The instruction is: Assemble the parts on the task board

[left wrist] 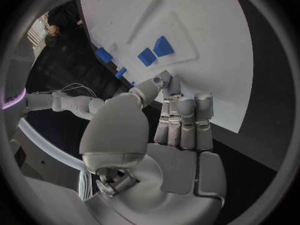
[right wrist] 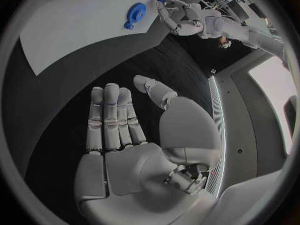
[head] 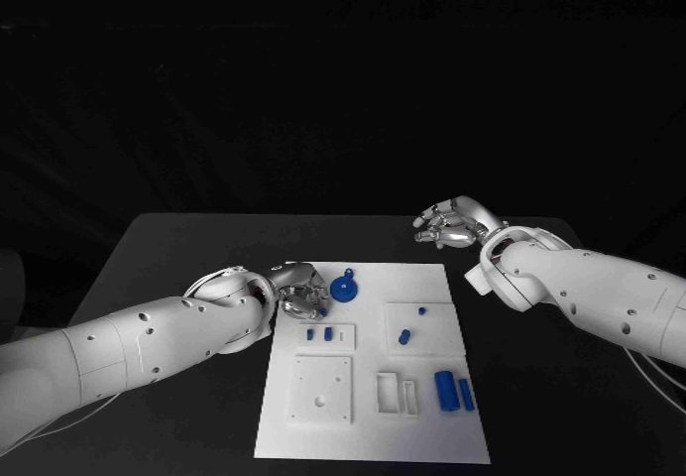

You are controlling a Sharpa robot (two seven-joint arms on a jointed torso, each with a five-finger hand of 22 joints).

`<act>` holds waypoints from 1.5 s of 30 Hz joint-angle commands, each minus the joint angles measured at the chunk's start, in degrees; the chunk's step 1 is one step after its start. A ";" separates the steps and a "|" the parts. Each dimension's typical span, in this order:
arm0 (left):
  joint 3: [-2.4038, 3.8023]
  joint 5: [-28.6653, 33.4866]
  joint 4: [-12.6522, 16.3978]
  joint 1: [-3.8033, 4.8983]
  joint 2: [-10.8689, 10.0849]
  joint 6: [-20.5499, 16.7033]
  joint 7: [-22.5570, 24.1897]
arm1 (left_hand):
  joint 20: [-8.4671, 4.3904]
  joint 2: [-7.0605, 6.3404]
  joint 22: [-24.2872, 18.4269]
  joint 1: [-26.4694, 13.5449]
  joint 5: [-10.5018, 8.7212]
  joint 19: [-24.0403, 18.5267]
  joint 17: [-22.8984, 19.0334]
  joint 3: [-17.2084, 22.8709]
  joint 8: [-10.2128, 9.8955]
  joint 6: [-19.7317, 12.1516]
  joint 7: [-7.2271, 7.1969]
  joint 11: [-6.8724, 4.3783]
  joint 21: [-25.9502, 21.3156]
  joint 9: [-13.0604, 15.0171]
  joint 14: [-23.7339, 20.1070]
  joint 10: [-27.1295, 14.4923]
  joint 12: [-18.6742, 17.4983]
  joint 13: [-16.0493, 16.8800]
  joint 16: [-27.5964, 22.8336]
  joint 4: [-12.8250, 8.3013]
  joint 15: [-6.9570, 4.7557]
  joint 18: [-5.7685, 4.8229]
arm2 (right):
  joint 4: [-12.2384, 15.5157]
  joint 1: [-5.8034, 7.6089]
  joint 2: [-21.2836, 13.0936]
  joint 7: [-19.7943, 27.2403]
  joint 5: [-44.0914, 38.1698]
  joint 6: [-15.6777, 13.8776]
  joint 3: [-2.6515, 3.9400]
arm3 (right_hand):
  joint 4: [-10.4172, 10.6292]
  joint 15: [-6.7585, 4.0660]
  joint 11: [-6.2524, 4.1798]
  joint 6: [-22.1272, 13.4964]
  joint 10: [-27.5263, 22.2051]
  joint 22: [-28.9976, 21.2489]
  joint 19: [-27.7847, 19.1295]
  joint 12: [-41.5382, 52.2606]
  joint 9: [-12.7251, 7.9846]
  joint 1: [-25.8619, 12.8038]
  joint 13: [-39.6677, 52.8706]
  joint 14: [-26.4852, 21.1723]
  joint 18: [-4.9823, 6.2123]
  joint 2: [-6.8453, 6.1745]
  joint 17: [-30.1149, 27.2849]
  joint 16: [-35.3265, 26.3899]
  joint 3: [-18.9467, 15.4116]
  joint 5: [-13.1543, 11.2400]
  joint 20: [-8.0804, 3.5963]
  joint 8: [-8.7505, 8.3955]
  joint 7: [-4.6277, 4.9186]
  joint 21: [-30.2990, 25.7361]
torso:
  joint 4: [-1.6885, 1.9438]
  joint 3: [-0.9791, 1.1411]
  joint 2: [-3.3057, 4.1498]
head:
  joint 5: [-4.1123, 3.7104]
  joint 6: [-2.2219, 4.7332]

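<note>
bare table (head: pixel 186 238) around task board (head: pixel 429 436) — parts (head: pixel 453 389) scattered

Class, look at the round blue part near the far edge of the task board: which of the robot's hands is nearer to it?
Left. The left hand sits right beside the round blue part at the task board edge; the right hand hovers off the board's far corner.

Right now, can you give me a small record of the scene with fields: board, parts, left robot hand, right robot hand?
board: white task board flat on the black table
parts: blue round part at the board's far edge; small blue pieces in recesses
left robot hand: left robot hand at the board's far left corner, fingers together, holding a small blue piece
right robot hand: right robot hand over the table beyond the board, open, holding nothing
</note>
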 commanded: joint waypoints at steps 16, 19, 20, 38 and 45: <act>-0.60 -4.37 -0.15 -0.15 0.53 2.72 -1.03 | -2.45 0.40 0.08 0.10 0.26 0.35 -0.11 0.36 0.09 0.77 0.32 -0.07 0.22 -0.03 0.41 0.43 -0.30 0.00 0.23 -0.24 -0.15 2.48 | 0.09 -0.03 -0.09 0.59 -0.25 0.62 0.01 | -0.09 0.05 -0.06 -0.23 -0.13 1.12 0.04 0.36 0.08 0.24 -0.12 -0.39 0.82 0.42 -0.10 0.39 -0.19 0.26 0.25 -0.25 0.33 -0.19 | 0.03 0.00 -0.03 | -0.14 -0.11; -0.65 -4.34 -0.20 -0.16 0.62 2.24 -0.75 | -2.45 0.39 0.09 0.11 0.27 0.35 -0.12 0.37 0.09 0.78 0.32 -0.07 0.22 -0.03 0.41 0.44 -0.31 0.01 0.23 -0.27 -0.15 2.47 | 0.09 -0.03 -0.08 0.59 -0.25 0.63 0.01 | -0.09 0.05 -0.06 -0.23 -0.13 1.12 0.04 0.37 0.08 0.24 -0.13 -0.39 0.82 0.42 -0.11 0.39 -0.19 0.27 0.25 -0.25 0.33 -0.19 | 0.04 0.00 -0.02 | -0.14 -0.10; -0.66 -4.11 -0.25 -0.17 0.65 2.08 -0.63 | -2.45 0.37 0.09 0.10 0.26 0.34 -0.12 0.37 0.08 0.78 0.32 -0.07 0.22 -0.03 0.40 0.43 -0.32 0.01 0.22 -0.28 -0.15 2.47 | 0.09 -0.03 -0.08 0.59 -0.25 0.67 0.01 | -0.09 0.05 -0.06 -0.23 -0.13 1.12 0.04 0.37 0.08 0.24 -0.13 -0.39 0.82 0.42 -0.11 0.39 -0.19 0.27 0.25 -0.25 0.33 -0.19 | 0.04 0.00 -0.02 | -0.14 -0.10; -0.67 -0.56 -0.28 -0.24 0.36 2.51 0.31 | -1.96 -2.38 0.07 -0.80 -0.42 0.04 -0.57 -0.37 -3.19 -5.42 2.57 0.64 -0.09 -1.11 -0.17 -0.82 -1.72 -0.16 -0.04 -0.32 0.56 2.39 | 0.05 -0.10 -0.14 0.60 -0.23 0.68 0.01 | -0.08 0.06 -0.06 -0.23 -0.13 1.12 0.03 0.38 0.08 0.22 -0.14 -0.40 0.82 0.42 -0.12 0.40 -0.20 0.27 0.26 -0.26 0.33 -0.19 | 0.03 -0.03 0.01 | -0.21 0.05; -0.66 -0.56 -0.39 -0.24 0.28 2.26 -0.02 | -1.84 -3.08 0.10 -0.91 -0.46 0.11 -0.60 -0.63 -4.01 -7.40 2.59 0.76 -0.08 -1.35 -0.26 -0.85 -2.00 -0.10 0.16 0.05 0.65 2.50 | 0.00 -0.12 -0.06 0.60 -0.23 0.67 0.01 | -0.08 0.06 -0.06 -0.24 -0.14 1.12 0.03 0.38 0.08 0.21 -0.15 -0.41 0.82 0.41 -0.13 0.40 -0.21 0.28 0.26 -0.26 0.33 -0.20 | 0.03 -0.03 -0.01 | -0.26 -0.02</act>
